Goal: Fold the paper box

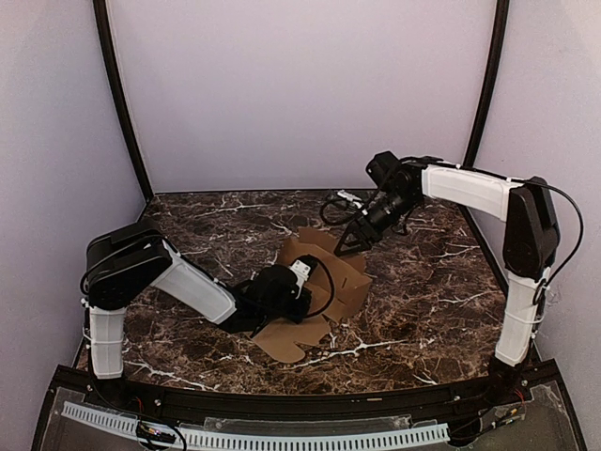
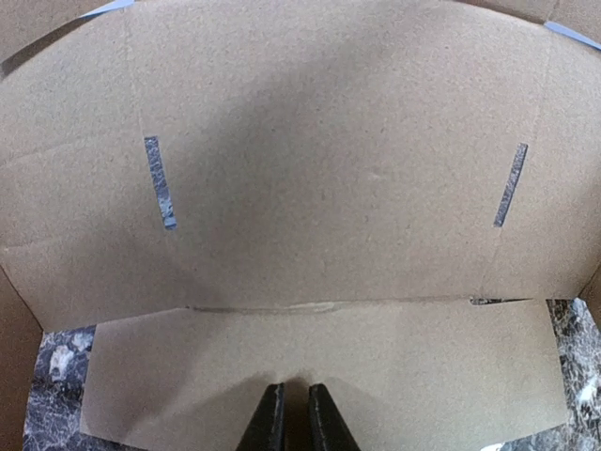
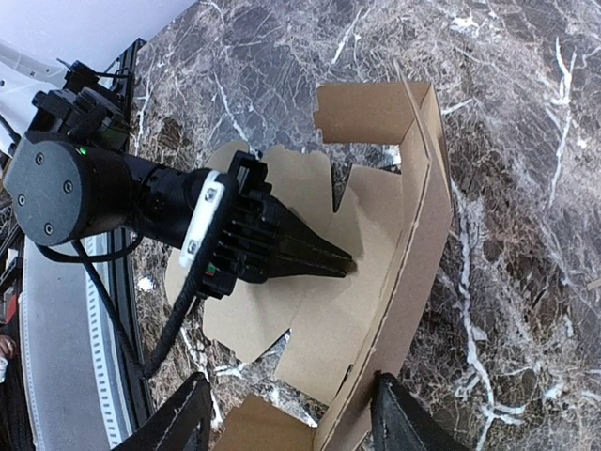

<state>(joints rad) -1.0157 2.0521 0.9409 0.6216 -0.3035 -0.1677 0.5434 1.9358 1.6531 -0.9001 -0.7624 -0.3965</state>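
Note:
The paper box (image 1: 349, 287) is a brown cardboard sheet, partly folded, in the middle of the table. One long wall (image 3: 427, 188) stands upright, as do the short flaps at its ends, and the rounded tabs (image 1: 282, 343) lie flat. My left gripper (image 1: 310, 263) is shut, its tips (image 3: 346, 264) pressing down on the flat panel just in front of that wall. In the left wrist view the gripper (image 2: 288, 399) faces the wall (image 2: 329, 188), which has two slots. My right gripper (image 1: 352, 242) hovers over the box's back end, open (image 3: 296, 418), with the wall's end seen between its fingers and not gripped.
The dark marble table (image 1: 423, 301) is bounded by white walls and black corner posts (image 1: 122, 103). The left arm's black cable (image 3: 178, 310) loops over the cardboard. A white perforated strip (image 1: 282, 438) runs along the near edge.

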